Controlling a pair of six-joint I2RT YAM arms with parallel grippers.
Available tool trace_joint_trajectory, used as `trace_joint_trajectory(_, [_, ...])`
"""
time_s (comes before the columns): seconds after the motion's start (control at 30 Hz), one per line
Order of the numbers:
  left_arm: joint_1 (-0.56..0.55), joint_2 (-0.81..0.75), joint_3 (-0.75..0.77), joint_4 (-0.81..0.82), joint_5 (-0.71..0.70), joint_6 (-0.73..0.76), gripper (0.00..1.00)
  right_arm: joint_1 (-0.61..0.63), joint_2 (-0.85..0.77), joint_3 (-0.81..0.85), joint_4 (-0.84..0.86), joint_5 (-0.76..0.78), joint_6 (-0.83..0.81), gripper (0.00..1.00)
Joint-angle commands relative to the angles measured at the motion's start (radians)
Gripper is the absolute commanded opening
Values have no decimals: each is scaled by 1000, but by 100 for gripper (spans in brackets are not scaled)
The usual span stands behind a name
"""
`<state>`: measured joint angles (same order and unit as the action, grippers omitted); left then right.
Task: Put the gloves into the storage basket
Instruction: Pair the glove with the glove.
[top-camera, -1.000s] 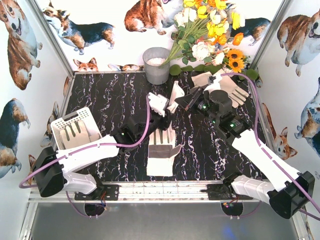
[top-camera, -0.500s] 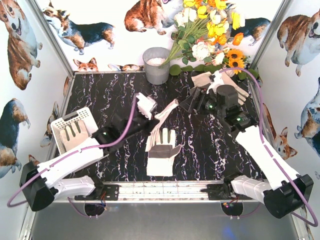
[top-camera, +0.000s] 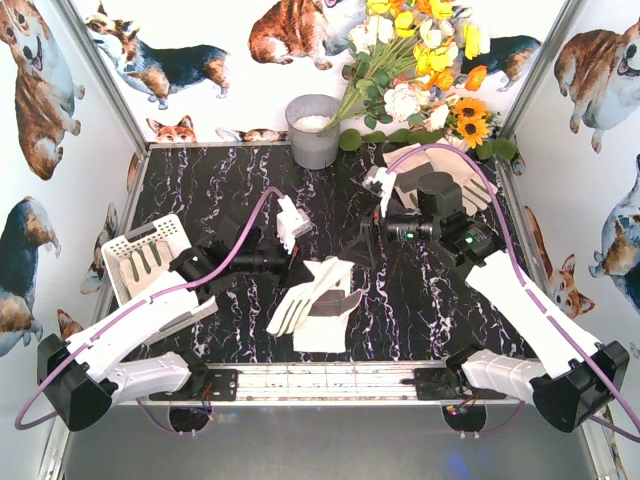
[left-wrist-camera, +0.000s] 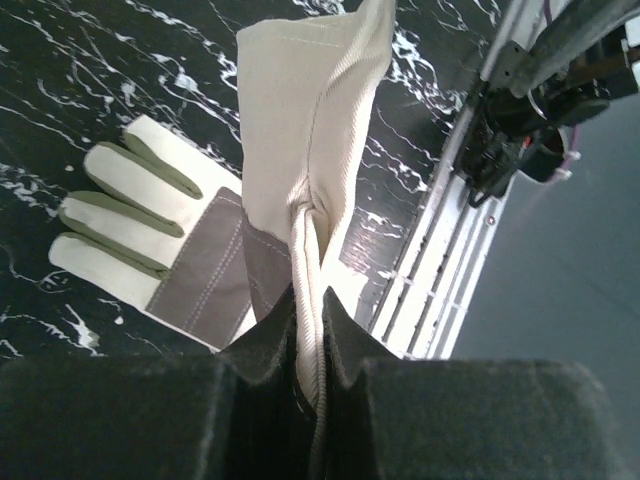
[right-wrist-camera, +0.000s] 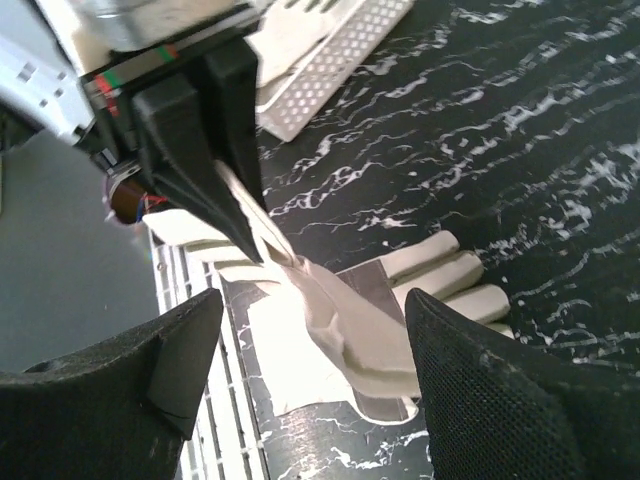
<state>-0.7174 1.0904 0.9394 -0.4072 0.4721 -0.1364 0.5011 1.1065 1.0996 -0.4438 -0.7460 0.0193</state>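
L gripper (left-wrist-camera: 308, 345) is clenched on a fold of one glove (left-wrist-camera: 310, 130), hung just above a 2nd glove (left-wrist-camera: 150, 230) laid flat on the marbled table (top-camera: 210, 195) nr the front rail; R gripper (right-wrist-camera: 315, 335) is released, jaws wide, nothing between; storage basket (top-camera: 122, 250) is set at far left w/ a 3rd glove (top-camera: 152, 266) inside.

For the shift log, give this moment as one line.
left gripper: shut on hanging glove | right gripper: open, empty | flat glove: on table below hanging glove | storage basket: one stowed glove
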Motion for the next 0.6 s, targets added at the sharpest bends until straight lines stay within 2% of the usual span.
trace_joint_trajectory(0.0, [9, 9, 41, -40, 109, 13, 0, 30, 33, 11, 60, -178, -147, 75])
trace_joint_trajectory(0.33, [11, 20, 58, -32, 171, 1, 0, 105, 97, -4, -17, -265, -192, 73])
trace_joint_trajectory(0.57, [14, 26, 73, -35, 204, -4, 0, 136, 136, -4, -69, -231, -238, 65])
